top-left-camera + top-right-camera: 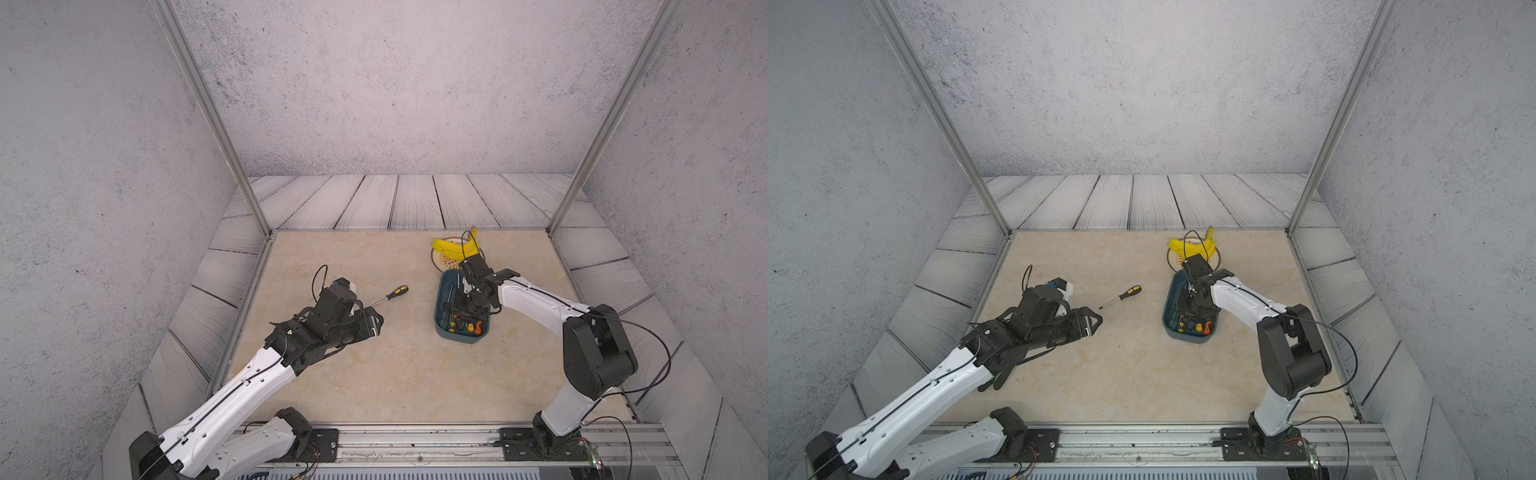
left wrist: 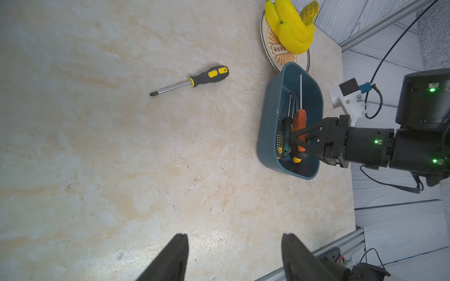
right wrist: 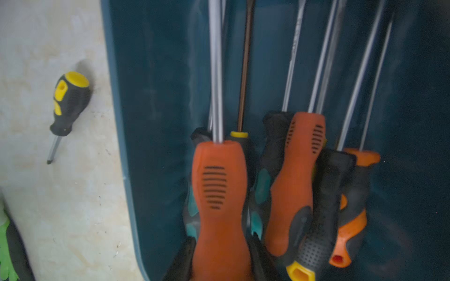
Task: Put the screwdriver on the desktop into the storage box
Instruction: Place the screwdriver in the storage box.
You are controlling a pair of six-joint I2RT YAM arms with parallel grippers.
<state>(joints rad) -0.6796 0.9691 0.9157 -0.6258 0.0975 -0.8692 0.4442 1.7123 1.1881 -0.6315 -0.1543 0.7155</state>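
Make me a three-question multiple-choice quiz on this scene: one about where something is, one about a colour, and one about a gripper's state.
1. Relative to the storage box, the black-and-yellow screwdriver lies:
A inside it
B outside it, on the desktop
C underneath it

2. The handle gripped by the right gripper is:
A orange
B pink
C white

3. The left gripper is:
A shut on the black-and-yellow screwdriver
B fully shut on nothing
C open, holding nothing

Answers:
1 B: it lies on bare tabletop, apart from the box's wall.
2 A: the right wrist view shows the fingers flanking the orange-handled screwdriver inside the box.
3 C: the left wrist view shows its fingers spread, with only tabletop between them.
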